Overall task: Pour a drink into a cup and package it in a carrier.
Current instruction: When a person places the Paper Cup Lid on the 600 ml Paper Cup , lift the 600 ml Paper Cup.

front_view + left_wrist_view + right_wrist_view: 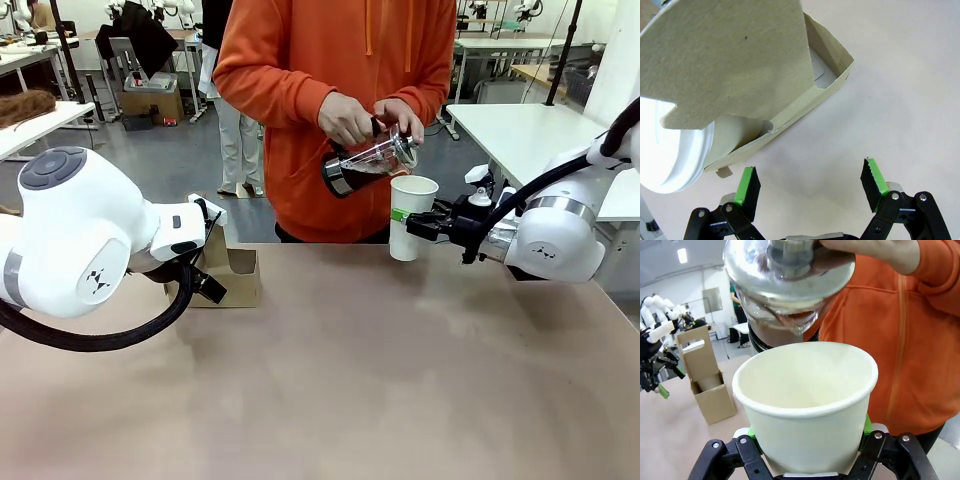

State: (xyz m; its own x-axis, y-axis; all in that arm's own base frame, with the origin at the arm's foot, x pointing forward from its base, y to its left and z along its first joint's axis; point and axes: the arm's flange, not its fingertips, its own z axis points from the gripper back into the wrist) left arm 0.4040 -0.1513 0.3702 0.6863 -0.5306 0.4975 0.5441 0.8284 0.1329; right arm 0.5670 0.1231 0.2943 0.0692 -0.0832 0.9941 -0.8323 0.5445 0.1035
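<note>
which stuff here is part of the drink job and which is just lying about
In the job: cup, gripped by the right tool; pot of drink, tipped over it by a person's hands; carrier, by the open left tool.
Lying about: brown box on the far floor; white side table.

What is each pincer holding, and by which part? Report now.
Right pincer: gripping the cup by its side wall, below the rim. Left pincer: open, holding nothing.
</note>
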